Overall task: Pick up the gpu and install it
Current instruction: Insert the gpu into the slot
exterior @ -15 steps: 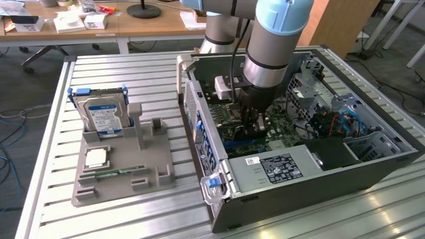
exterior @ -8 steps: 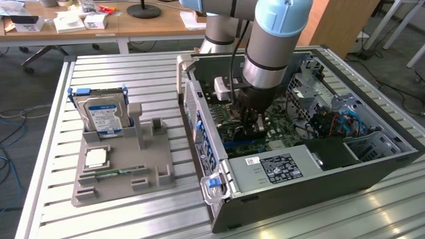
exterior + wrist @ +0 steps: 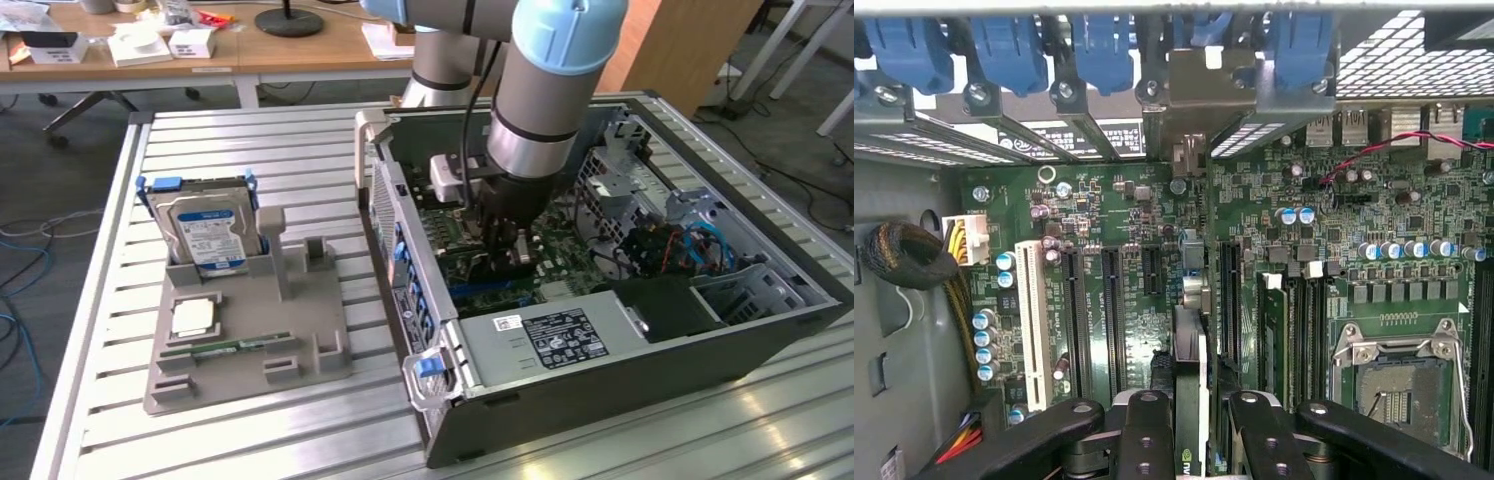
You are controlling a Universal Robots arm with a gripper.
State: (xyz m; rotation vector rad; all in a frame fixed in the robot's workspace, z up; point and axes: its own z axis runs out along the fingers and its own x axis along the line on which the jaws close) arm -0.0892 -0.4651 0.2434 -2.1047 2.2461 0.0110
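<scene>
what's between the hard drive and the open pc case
In the exterior view, the grey holder's upright posts and then bare slatted table lie between the hard drive and the pc case.

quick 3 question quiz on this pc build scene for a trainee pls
1. True or false: the pincer is gripping the gpu inside the computer case.
2. Where is the hard drive? A) in the case B) upright in the grey stand, on the exterior view's left C) on the wooden desk
3. What colour are the plastic clips by the case's card openings?

Key: 1 true; 2 B; 3 blue
</scene>
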